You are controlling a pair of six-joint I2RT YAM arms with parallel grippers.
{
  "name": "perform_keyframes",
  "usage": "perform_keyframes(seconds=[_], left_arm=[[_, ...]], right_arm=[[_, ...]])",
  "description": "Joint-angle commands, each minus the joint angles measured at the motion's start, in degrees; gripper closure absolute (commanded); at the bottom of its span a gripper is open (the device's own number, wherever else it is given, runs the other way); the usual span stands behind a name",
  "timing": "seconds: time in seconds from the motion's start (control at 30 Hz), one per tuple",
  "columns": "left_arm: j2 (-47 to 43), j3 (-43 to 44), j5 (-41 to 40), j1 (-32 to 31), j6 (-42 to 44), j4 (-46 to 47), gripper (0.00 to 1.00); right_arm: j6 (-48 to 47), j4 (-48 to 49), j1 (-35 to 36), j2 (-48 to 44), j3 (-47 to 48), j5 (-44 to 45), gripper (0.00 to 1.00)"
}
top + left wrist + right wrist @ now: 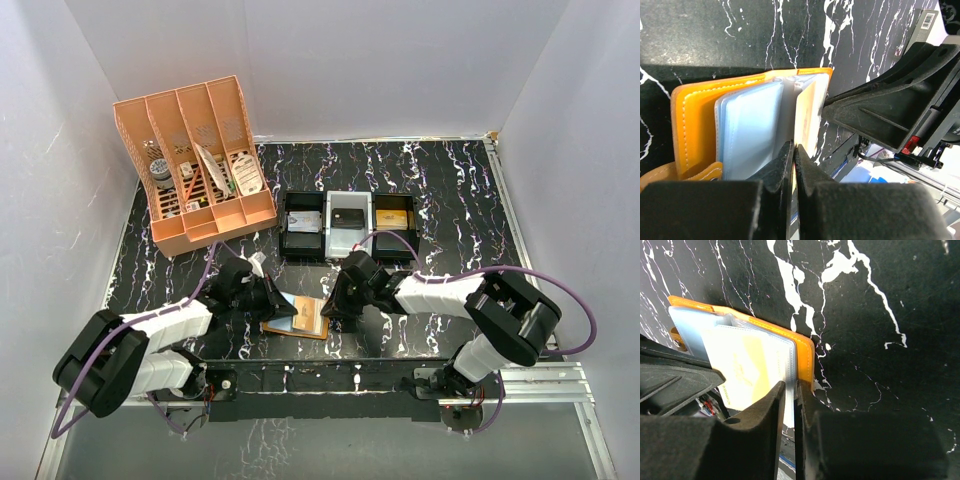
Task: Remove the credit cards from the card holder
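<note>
The left gripper [794, 151] is squeezing its two fingers almost all the way together. They are pinching a thin pale leaf inside the card holder [690, 117]. A card is sitting in that leaf. The right gripper [789, 390] is open just a little. It is nipping the pale edge on the other side, just beside the orange rim.

The card holder is lying open and flat on the black table [880, 305], between the two grippers. The credit cards [747, 130] are sitting inside it, tucked in the see-through pockets. None is lying out on the table yet, so I think the job is only starting.

To do this step well, one gripper should be holding the orange cover down while the other is pulling. The pull should be going slow and straight along the pocket, not up. If both are tugging on leaves, the whole card holder may be lifting or sliding instead. The fingers should be biting the card itself, not just the slippery pocket.
</note>
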Motion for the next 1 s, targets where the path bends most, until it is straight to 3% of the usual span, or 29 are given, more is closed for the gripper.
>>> perform_keyframes(seconds=[0.0, 0.2, 0.4, 0.63, 0.97], left_arm=[[1.08, 1.82, 2.16, 0.25, 1.21, 0.18, 1.00], [0.64, 2.16, 1.53, 0.26, 1.35, -0.26, 1.00], [0.78, 2.73, 1.52, 0.21, 2.04, -0.95, 1.00], [-1.42, 5.66, -2.81, 0.25, 6.41, -9.54, 1.00], [-2.39, 5.98, -5.15, 0.22, 7.17, -11.56, 1.00]], right_arm=[[-4.06, -1.85, 0.00, -2.41, 3.82, 1.54, 0.84], [-7.69, 0.20, 0.00, -4.23, 7.66, -1.35, 0.75], [-7.14, 7.85, 0.46, 4.11, 9.04, -9.51, 0.74], [-6.13, -0.76, 0.53, 6.89, 8.24, -3.15, 0.77], [-5.45, -1.51, 0.44, 6.56, 6.31, -1.31, 0.77]])
